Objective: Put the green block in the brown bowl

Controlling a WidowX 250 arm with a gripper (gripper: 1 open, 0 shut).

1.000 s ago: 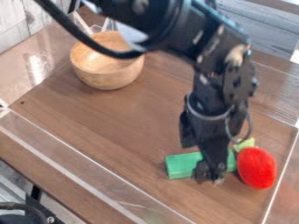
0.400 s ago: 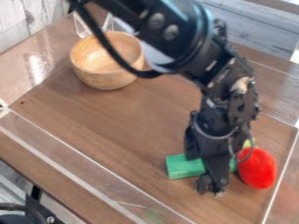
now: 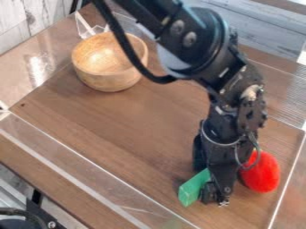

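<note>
The green block (image 3: 194,190) lies tilted near the table's front edge, right against the left side of my gripper's tips. My gripper (image 3: 220,188) points straight down over that spot with its finger tips close together. I cannot tell whether the block's hidden end reaches between the fingers. The brown bowl (image 3: 107,63) stands empty at the far left of the table, well away from the gripper.
A red strawberry-like toy (image 3: 259,172) sits just right of the gripper, almost touching it. The wooden table (image 3: 131,125) has a raised clear rim (image 3: 84,183) along its front edge, close to the block. The dark arm (image 3: 180,40) reaches in from the top.
The gripper has come down and nearer the front edge. The green block, which lay flat behind the fingers, has shifted forward and now sits tilted. The arm swung a little right.
</note>
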